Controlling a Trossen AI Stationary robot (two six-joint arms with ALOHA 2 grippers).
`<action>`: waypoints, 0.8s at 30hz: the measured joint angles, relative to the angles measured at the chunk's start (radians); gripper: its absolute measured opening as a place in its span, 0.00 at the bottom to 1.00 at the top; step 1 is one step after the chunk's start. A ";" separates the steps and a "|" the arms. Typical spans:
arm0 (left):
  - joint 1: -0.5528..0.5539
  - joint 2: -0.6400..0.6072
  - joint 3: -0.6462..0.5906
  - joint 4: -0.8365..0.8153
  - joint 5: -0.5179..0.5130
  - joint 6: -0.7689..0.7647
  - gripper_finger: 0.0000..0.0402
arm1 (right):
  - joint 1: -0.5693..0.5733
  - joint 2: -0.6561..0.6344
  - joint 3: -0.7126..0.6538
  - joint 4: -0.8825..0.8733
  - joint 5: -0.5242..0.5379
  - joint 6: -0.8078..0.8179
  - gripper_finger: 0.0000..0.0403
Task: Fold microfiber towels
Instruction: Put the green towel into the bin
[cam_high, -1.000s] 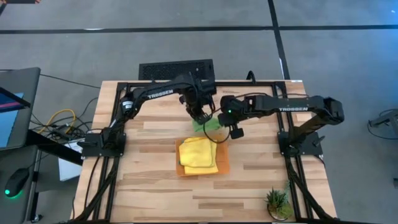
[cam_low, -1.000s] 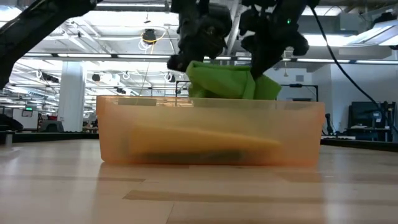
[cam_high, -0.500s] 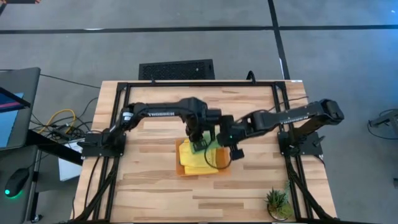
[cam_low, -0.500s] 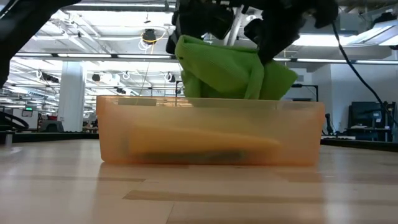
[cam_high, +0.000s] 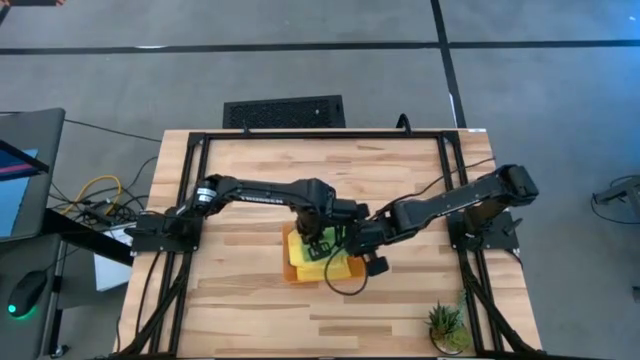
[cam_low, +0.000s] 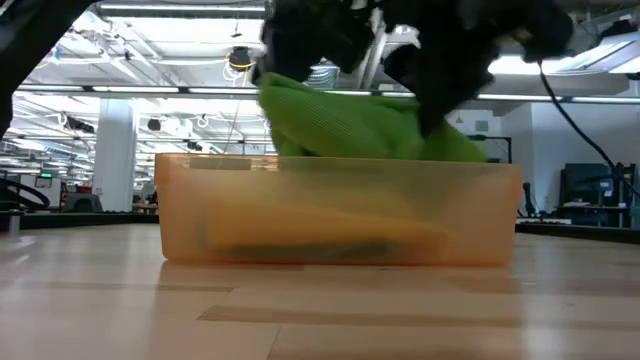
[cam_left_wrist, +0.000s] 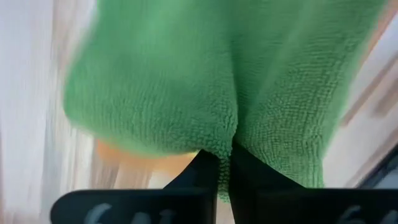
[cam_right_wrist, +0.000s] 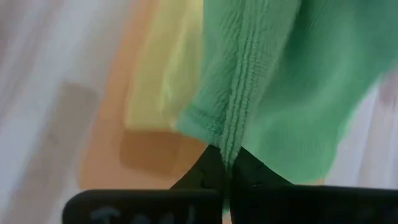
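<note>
Item 1. Orange tray (cam_high: 291, 268) (cam_low: 340, 215): translucent, shallow-walled, on the wooden counter (cam_high: 250, 310) near its middle. Serves as landmark for all entries below.

Item 2. Yellow microfiber towels (cam_high: 303, 250) (cam_right_wrist: 163, 68): folded, lying flat inside the orange tray. In the low view they appear as a pale wedge (cam_low: 330, 222) behind the tray wall. The count of layers cannot be told.

Item 3. Lime green microfiber towel (cam_high: 338, 243) (cam_low: 350, 125) (cam_left_wrist: 205, 81) (cam_right_wrist: 280, 81): bunched, held over the orange tray, directly above the yellow towels. In the low view its bulk stands above the tray's rim and its lower edge meets the rim line; whether it touches the yellow towels cannot be told.

Item 4. Left gripper (cam_high: 316, 240) (cam_left_wrist: 225, 167): over the orange tray, on its left half. Jaws clenched on a fold of the lime green towel, which drapes down on both sides of the pinch.

Item 5. Right gripper (cam_high: 352, 240) (cam_right_wrist: 227, 163): over the orange tray's right edge, just beside the left gripper. Jaws clenched on a stitched hem of the lime green towel.

Item 6. Small potted plant (cam_high: 445, 326): on the counter, well apart from the orange tray, at the counter's near right corner.
</note>
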 joint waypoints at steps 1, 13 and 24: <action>-0.001 0.001 -0.008 0.028 0.001 -0.001 0.02 | -0.001 0.001 -0.003 -0.026 0.001 0.001 0.06; -0.009 0.000 -0.071 -0.003 0.000 0.000 0.13 | -0.004 0.040 0.044 -0.065 -0.007 -0.007 0.15; -0.012 0.000 -0.078 0.007 -0.042 -0.012 0.34 | -0.004 0.031 0.042 -0.088 -0.003 -0.002 0.36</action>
